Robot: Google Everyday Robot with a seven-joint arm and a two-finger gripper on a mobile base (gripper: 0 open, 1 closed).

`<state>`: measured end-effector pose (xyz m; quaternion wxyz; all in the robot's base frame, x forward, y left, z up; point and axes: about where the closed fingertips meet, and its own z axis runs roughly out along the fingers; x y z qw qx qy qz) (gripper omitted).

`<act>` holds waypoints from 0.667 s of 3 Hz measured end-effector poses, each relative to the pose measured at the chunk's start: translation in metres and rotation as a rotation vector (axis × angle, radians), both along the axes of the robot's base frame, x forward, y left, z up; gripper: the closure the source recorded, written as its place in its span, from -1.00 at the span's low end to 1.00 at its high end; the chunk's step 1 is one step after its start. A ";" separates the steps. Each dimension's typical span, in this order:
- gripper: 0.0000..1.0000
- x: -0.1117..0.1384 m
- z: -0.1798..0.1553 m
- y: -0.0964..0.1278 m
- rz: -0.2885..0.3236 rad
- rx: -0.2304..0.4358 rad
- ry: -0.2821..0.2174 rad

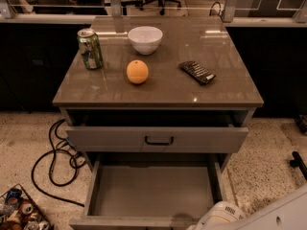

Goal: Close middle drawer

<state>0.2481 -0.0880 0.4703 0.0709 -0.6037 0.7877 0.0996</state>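
Note:
The middle drawer (152,191) is pulled far out at the bottom of the camera view. Its bare grey inside is open to view and nothing lies in it. Its front edge (124,222) lies along the lower frame edge, and its handle is out of view. My gripper (217,216) shows only as a white rounded part at the bottom right, just beyond the drawer's front right corner. The white arm (280,213) slants up to the right behind it.
The top drawer (201,139), with a black handle (159,140), stands slightly open above. On the cabinet top are a green can (90,48), a white bowl (145,39), an orange (137,72) and a dark packet (197,72). Black cables (55,163) lie on the floor at left.

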 end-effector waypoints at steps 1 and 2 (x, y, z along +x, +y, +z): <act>1.00 0.008 -0.006 -0.004 -0.005 -0.037 0.003; 1.00 0.005 -0.014 0.004 0.013 -0.056 0.013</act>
